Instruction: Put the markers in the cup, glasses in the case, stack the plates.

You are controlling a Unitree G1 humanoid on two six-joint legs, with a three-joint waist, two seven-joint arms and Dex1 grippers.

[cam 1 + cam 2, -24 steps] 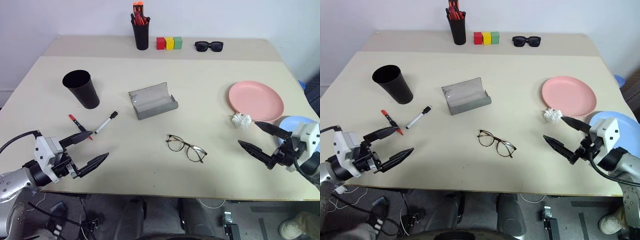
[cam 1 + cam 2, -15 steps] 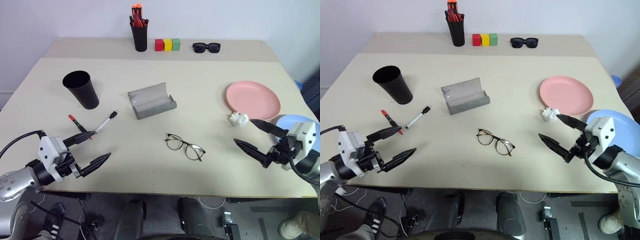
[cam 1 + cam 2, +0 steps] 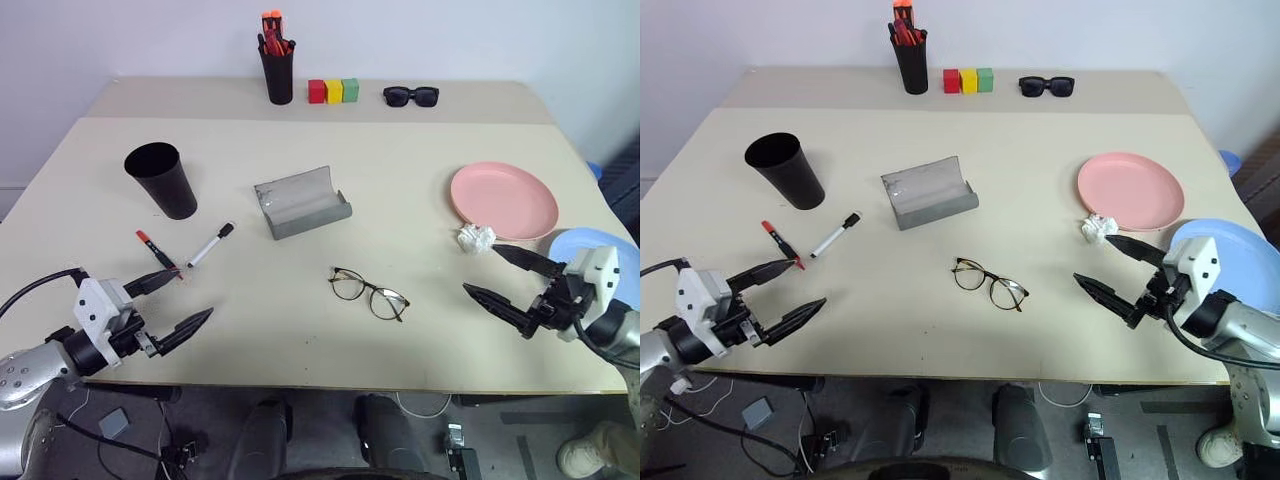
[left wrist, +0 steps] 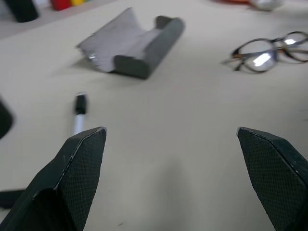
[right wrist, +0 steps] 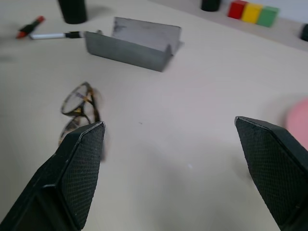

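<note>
Both my claws, left and right, have barely moved, still spread, empty. My left wrist view shows the case open.

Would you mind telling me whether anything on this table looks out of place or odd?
A crumpled white scrap lies by the near rim of the pink plate, unlike the other tidy items. The grey case already lies open.

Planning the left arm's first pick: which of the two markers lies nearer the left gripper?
The black marker with the red cap: its dark end lies right by the left gripper. The white marker with the black cap lies farther toward the case.
</note>
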